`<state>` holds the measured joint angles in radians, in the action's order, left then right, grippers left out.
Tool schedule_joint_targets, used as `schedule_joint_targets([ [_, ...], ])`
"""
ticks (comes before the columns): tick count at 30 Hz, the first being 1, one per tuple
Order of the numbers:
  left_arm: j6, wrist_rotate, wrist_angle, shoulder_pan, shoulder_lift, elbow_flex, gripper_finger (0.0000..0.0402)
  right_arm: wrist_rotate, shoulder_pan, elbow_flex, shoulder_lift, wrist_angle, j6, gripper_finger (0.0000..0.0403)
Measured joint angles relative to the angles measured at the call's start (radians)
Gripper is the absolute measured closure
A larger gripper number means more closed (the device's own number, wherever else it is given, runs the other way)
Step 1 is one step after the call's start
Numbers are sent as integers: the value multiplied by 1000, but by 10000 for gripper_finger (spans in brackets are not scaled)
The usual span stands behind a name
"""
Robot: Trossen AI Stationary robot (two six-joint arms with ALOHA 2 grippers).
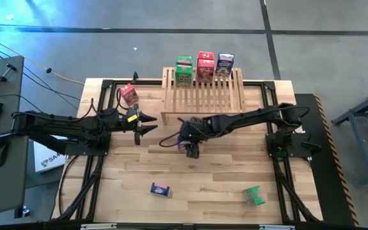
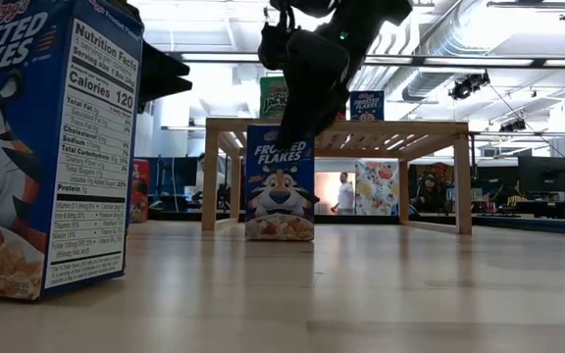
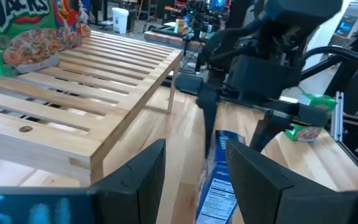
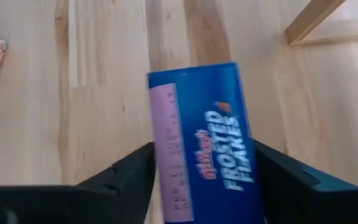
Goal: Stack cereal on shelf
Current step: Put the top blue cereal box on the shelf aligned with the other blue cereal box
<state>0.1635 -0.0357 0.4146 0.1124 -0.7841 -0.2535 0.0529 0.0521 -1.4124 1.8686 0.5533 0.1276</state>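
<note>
A blue Frosted Flakes cereal box [image 2: 281, 181] stands upright on the table in front of the light-wood shelf [image 1: 203, 96]. My right gripper [image 4: 204, 149] comes down on it from above, slanting, open, with a finger close to each broad side of its top end. My left gripper [image 1: 149, 123] hovers open to the left of the box, level, pointing at it, with nothing between its fingers. At the shelf's far edge stand a green box [image 1: 184, 70], a red box [image 1: 205, 64] and a blue box [image 1: 225, 62]. My right gripper's fingers [image 4: 132, 171] stand right beside the two broad sides [image 4: 166, 143] of the blue box near its top. I cannot tell whether they touch it. The box stands upright with its base on the table.
A red box [image 1: 130, 94] stands on the table left of the shelf. A blue box [image 1: 160, 189] and a green box [image 1: 254, 195] lie near the front edge. Another Frosted Flakes box [image 2: 47, 147] stands close to the low camera. Bare wood lies between them.
</note>
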Motion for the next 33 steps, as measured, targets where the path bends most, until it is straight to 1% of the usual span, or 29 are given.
schedule_joint_targets([
  [6, 1, 3, -3, 19, 0, 0, 244, -12, 0, 0, 3, -1, -3, 227],
  [11, 8, 39, -3, 42, 0, 0, 244, -62, 0, -17, 3, 15, -17, 261],
  [17, 9, 54, 0, 81, 0, 0, 244, -109, 1, -111, -18, 127, -79, 272],
  [20, 9, 76, 1, 106, 0, 0, 244, -122, 1, -190, -62, 219, -110, 273],
  [22, 9, 90, 2, 121, 0, 0, 244, -122, 1, -255, -97, 309, -132, 273],
  [26, 9, 113, 2, 151, 0, 0, 244, -72, -10, -405, -164, 525, -175, 273],
  [28, 9, 116, 2, 161, 0, 0, 244, -12, -32, -482, -197, 641, -200, 274],
  [31, 9, 117, 2, 173, 0, 0, 244, 94, -99, -575, -237, 784, -246, 274],
  [33, 9, 129, 2, 178, 0, 0, 244, 126, -168, -606, -263, 855, -299, 274],
])
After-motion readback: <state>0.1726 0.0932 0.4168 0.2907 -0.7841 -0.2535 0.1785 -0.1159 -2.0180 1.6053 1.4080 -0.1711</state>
